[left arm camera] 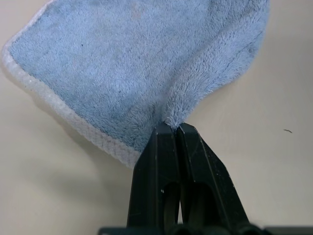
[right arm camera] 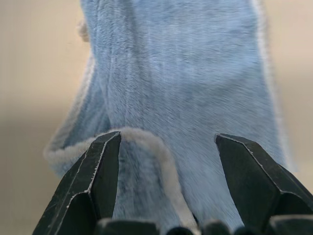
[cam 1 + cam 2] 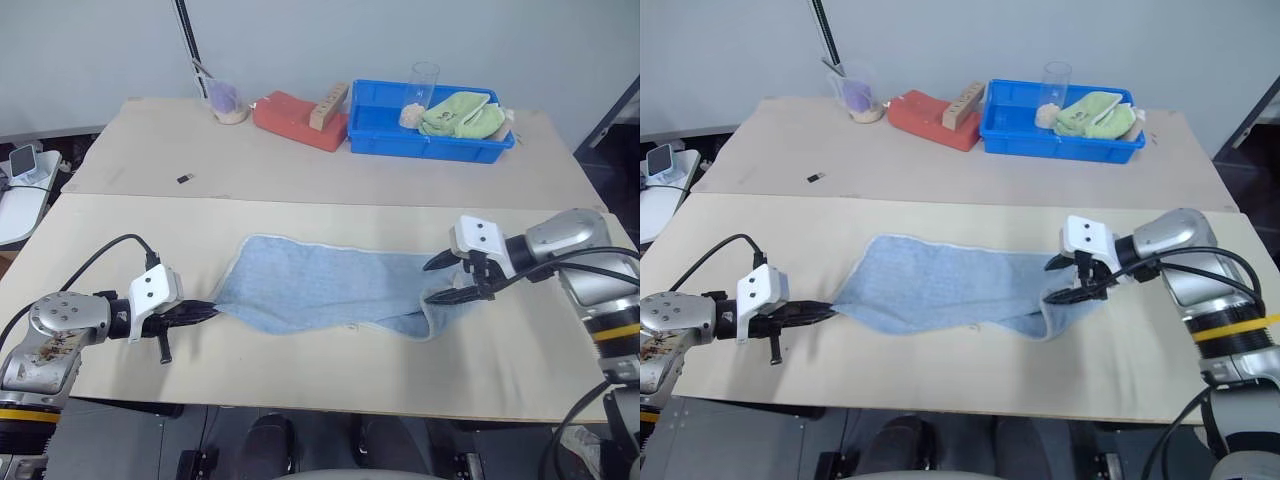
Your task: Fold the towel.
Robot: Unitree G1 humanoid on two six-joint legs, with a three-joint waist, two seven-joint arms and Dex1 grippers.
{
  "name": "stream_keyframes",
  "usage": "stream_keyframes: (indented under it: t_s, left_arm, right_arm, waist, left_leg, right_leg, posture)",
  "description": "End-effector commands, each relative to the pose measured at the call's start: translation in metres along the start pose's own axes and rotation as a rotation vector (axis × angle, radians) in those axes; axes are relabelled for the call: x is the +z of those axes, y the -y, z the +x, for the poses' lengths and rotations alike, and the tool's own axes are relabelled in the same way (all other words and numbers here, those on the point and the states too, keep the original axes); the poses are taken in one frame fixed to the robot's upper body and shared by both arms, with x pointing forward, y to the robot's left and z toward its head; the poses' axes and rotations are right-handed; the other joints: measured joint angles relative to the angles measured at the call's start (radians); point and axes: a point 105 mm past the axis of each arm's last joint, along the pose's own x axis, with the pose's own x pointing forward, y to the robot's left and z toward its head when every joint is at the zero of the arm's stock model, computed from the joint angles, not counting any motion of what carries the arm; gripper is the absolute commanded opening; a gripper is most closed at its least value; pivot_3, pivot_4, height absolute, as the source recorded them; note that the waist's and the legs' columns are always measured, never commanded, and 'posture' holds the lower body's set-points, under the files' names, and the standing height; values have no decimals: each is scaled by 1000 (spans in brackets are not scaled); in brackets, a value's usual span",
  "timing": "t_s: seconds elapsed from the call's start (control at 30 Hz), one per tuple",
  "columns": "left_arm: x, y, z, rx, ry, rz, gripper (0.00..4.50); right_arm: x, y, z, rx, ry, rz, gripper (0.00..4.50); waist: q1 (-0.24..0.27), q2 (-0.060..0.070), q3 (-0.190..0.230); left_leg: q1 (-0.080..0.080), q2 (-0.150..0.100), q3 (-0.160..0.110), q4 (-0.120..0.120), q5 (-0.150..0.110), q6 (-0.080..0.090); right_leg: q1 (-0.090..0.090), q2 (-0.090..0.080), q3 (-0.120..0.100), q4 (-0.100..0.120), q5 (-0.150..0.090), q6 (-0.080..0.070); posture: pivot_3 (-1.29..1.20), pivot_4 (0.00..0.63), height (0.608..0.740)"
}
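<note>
The left gripper (image 3: 205, 311) is clamped tight on the left corner of the towel (image 3: 320, 283), its black fingers (image 1: 178, 147) pressed together on the terry. The towel lies stretched flat across the near plywood tabletop (image 3: 300, 370), already doubled lengthwise into a long strip by the look of it, so a first fold seems done and the crosswise folds remain. At the towel's right end the right gripper (image 3: 447, 280) stands wide, its jaws either side of a bunched, hemmed edge without pinching it. Beyond the towel, on the far board, sit a cup (image 3: 226, 103), a red-orange block (image 3: 296, 117) and a blue bin (image 3: 385, 125) holding a lime-green cloth (image 3: 463, 113); behind them is a pale wall.
</note>
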Motion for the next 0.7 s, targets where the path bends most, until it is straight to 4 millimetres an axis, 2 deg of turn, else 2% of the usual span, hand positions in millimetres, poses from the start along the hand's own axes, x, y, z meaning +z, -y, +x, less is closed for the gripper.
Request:
stream_keyframes:
  t_s: [0.03, 0.13, 0.23, 0.27, 0.47, 0.5, 0.7]
  left_arm:
    - [4, 0, -1, 9, 8, 34, 0]
    - [4, 0, -1, 13, 9, 35, 0]
    - [4, 0, -1, 16, 10, 34, 0]
    - [4, 0, -1, 16, 11, 34, 0]
    - [5, 0, 1, 17, 12, 35, 0]
    - [5, -1, 1, 17, 13, 36, 0]
    - [7, -3, 0, 28, 17, 30, 0]
  right_arm:
    - [1, 3, -6, 30, -15, -30, 3407]
    - [4, 2, -5, 57, -5, -40, 3407]
    - [5, 0, -4, 78, 3, -41, 2612]
    - [4, -1, -3, 86, 3, -41, 2169]
    - [2, -6, 1, 100, 8, -39, 244]
    - [2, -6, 0, 100, 12, -40, 58]
    - [9, -8, -15, 67, 44, -45, 58]
  waist:
    - [1, 0, 0]
    - [-1, 0, 0]
    - [-3, 0, 0]
    - [-3, 0, 0]
    - [-3, 0, 0]
    - [-3, 0, 0]
    - [-3, 0, 0]
  left_leg:
    - [0, 0, 0, 0, 0, 0]
    - [0, 0, 0, 0, 0, 0]
    - [0, 0, 0, 0, 0, 0]
    - [0, 0, 0, 0, 0, 0]
    - [0, 0, 0, 0, 0, 0]
    - [0, 0, 0, 0, 0, 0]
    - [0, 0, 0, 0, 0, 0]
  right_leg:
    - [0, 0, 0, 0, 0, 0]
    - [0, 0, 0, 0, 0, 0]
    - [0, 0, 0, 0, 0, 0]
    - [0, 0, 0, 0, 0, 0]
    - [0, 0, 0, 1, 0, 0]
    - [0, 0, 0, 1, 0, 0]
    - [0, 0, 0, 1, 0, 0]
  posture:
    - [0, 150, 675]
    - [0, 150, 675]
    - [0, 150, 675]
    - [0, 150, 675]
    - [0, 150, 675]
    - [0, 150, 675]
    - [0, 150, 675]
